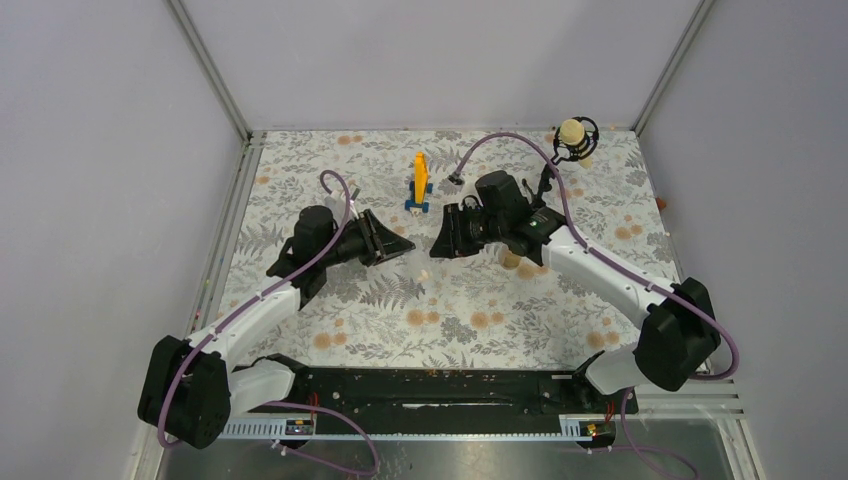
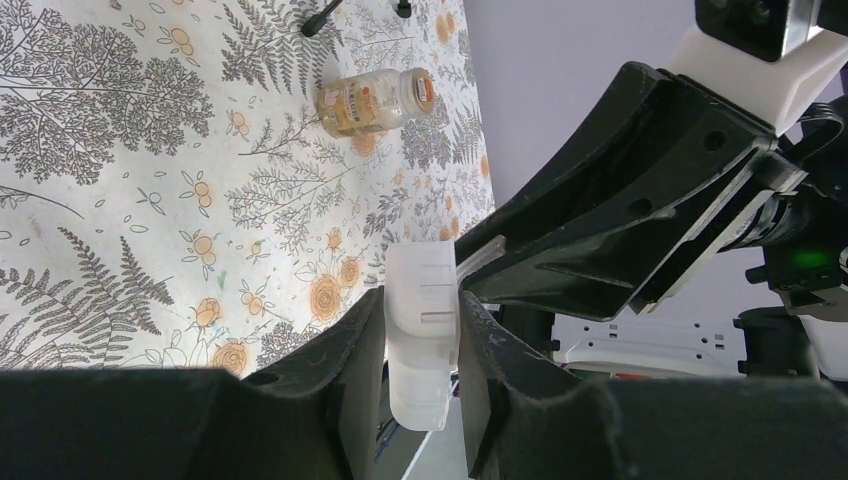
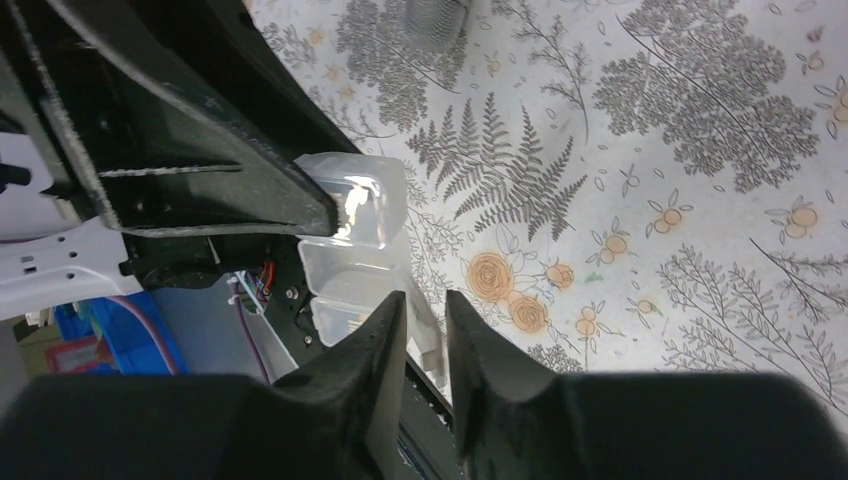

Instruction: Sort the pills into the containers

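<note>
Left wrist view: left gripper (image 2: 422, 305) clamped on a clear compartment box (image 2: 420, 380), one finger pressed on each side.
Right gripper (image 3: 425, 315): fingers nearly together, nipping a thin clear flap of the same box. The box body is just past the tips, with three compartments showing.
Box position: held up between the two grippers over mid-table, on the near side of the orange piece on a blue base (image 1: 420, 182).
Amber jar (image 2: 372, 100): on the flowered tablecloth (image 2: 120, 150), well apart from the box, capped. It reads as upright in this rolled view and is mostly hidden under the right arm from above.
Grey tube (image 3: 435, 14): on the cloth, cut off by the frame edge.
Microphone (image 1: 574, 135): far right corner.
Small pale bit (image 1: 423, 275): on the cloth near the grippers, too small to tell.
</note>
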Robot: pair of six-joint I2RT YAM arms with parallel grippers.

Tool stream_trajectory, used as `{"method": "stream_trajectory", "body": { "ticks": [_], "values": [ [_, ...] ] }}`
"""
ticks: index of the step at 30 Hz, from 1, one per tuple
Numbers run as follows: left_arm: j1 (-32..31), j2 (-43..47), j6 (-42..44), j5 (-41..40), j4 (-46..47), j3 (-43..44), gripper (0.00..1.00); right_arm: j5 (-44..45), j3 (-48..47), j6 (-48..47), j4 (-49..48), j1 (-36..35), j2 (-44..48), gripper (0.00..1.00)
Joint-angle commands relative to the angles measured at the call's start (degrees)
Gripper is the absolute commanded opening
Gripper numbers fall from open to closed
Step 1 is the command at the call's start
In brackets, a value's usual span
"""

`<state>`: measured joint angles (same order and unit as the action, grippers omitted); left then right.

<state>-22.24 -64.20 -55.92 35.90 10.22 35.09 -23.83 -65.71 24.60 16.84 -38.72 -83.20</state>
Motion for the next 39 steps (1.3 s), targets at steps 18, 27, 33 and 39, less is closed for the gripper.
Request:
{"method": "stream_trajectory", "body": {
  "ticks": [18,27,33,39],
  "values": [
    [1.95,3.94,13.59,-18.90,-17.60,6.69,0.96,-2.65,1.47,-2.41,-2.98,1.28,-6.48,0.00],
    [3.69,1.14,17.62,-20.91,-21.36,9.65,0.97,-1.80,-2.16,-7.86,0.89,1.32,-16.80,0.00],
    [4.35,-2.63,20.89,-21.06,-23.84,12.59,0.93,3.23,-5.65,-8.77,6.75,1.35,-19.02,0.12],
    [4.75,-5.22,21.97,-21.26,-24.89,14.67,0.93,6.25,-11.18,-10.63,12.92,1.57,-19.96,0.46]
  ]
}}
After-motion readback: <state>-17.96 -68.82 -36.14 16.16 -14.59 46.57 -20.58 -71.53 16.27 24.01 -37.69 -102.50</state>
